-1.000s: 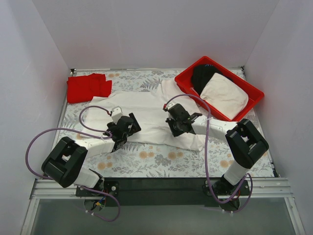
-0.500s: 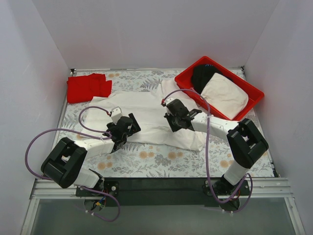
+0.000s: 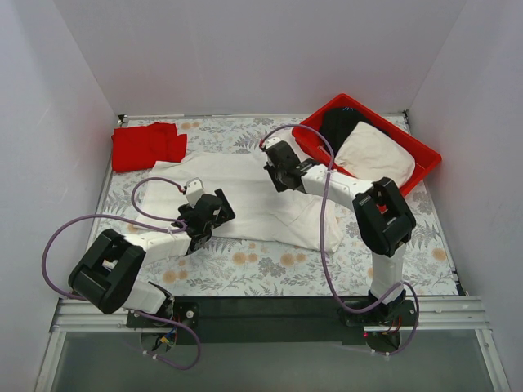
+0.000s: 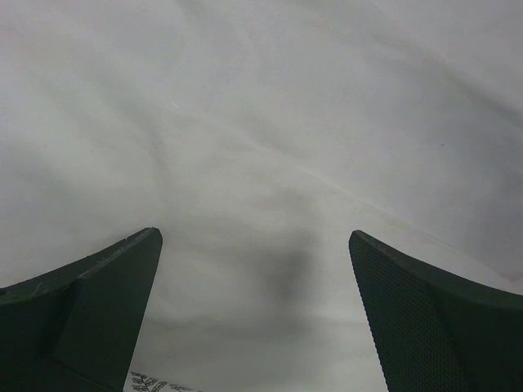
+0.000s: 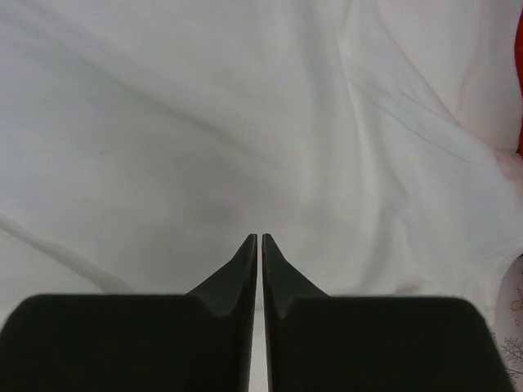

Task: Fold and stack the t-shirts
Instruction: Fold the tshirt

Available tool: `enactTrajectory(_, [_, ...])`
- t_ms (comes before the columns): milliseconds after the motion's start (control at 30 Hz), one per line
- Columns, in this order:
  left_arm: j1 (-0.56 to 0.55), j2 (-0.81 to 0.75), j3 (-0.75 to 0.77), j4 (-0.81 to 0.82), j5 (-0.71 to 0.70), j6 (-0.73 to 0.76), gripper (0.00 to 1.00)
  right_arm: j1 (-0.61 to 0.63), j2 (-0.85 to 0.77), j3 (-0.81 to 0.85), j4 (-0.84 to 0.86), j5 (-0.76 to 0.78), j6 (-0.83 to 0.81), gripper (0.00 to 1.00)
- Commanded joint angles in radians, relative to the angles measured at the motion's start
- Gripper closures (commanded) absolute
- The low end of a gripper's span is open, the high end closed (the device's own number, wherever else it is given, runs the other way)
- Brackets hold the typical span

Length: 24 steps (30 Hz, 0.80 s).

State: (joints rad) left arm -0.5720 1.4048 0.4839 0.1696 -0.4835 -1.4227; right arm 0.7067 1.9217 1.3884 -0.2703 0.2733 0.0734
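A white t-shirt lies spread across the middle of the flowered table. It fills the left wrist view and the right wrist view. A red t-shirt lies folded at the far left corner. My left gripper is open just above the white shirt's near left part, with nothing between its jaws. My right gripper is shut with nothing seen between its tips, low over the shirt's far right part beside the tray.
A rigid red tray at the back right holds a black garment and an off-white garment. Its red edge shows at the right of the right wrist view. White walls close in the table on three sides.
My right gripper, shut, has moved from the middle of the white shirt toward the far side and a little left. The left arm and the shirts have not moved.
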Motion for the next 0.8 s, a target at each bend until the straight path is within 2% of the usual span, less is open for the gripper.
enactTrajectory(0, [-0.003, -0.009, -0.028, -0.054, -0.02, -0.012, 0.08, -0.007, 0.003, 0.081, 0.011, 0.083, -0.023, 0.99])
enactTrajectory(133, [-0.003, -0.017, -0.033, -0.062, -0.021, -0.016, 0.08, -0.007, -0.048, 0.043, 0.0, -0.014, -0.008, 0.96])
enactTrajectory(167, [-0.003, -0.02, -0.034, -0.064, -0.021, -0.018, 0.08, -0.007, -0.097, 0.017, 0.0, -0.047, 0.006, 0.92])
enactTrajectory(200, [-0.003, -0.024, -0.036, -0.064, -0.021, -0.019, 0.08, -0.007, -0.124, -0.047, 0.002, -0.083, 0.009, 0.79])
enactTrajectory(233, [-0.003, -0.026, -0.041, -0.064, -0.021, -0.021, 0.07, -0.001, -0.148, -0.08, 0.002, -0.147, 0.011, 0.73])
enactTrajectory(300, [-0.003, -0.024, -0.041, -0.064, -0.018, -0.024, 0.08, 0.011, -0.214, -0.179, 0.002, -0.174, 0.016, 0.63])
enactTrajectory(367, [-0.003, -0.018, -0.038, -0.059, -0.014, -0.024, 0.07, 0.036, -0.259, -0.236, 0.002, -0.184, 0.032, 0.57])
enactTrajectory(533, [-0.003, 0.023, -0.031, -0.047, 0.002, -0.024, 0.07, 0.054, -0.296, -0.363, 0.005, -0.163, 0.065, 0.55])
enactTrajectory(767, [-0.003, 0.048, -0.03, -0.035, 0.013, -0.022, 0.07, 0.07, -0.282, -0.413, 0.042, -0.146, 0.062, 0.55])
